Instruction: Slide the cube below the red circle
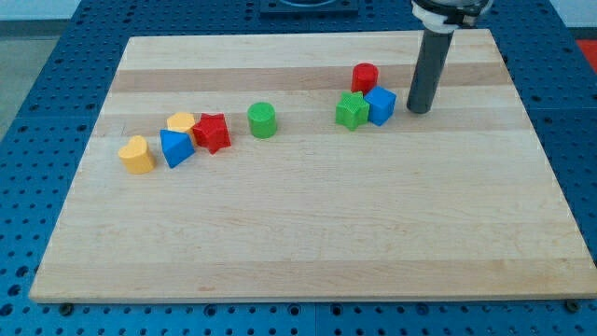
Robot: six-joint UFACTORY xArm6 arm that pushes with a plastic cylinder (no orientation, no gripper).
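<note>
The red circle (365,77) is a short red cylinder on the wooden board, right of centre near the view's top. The blue cube (381,105) sits just below and slightly right of it, touching a green star (352,110) on its left. My tip (419,110) rests on the board just to the right of the blue cube, a small gap away from it, with the dark rod rising to the view's top.
A green cylinder (262,119) stands mid-board. At the left is a cluster: a red star (213,133), a blue triangle (175,147), a yellow heart (136,155) and another yellow block (181,122). The board's right edge (536,140) lies beyond my tip.
</note>
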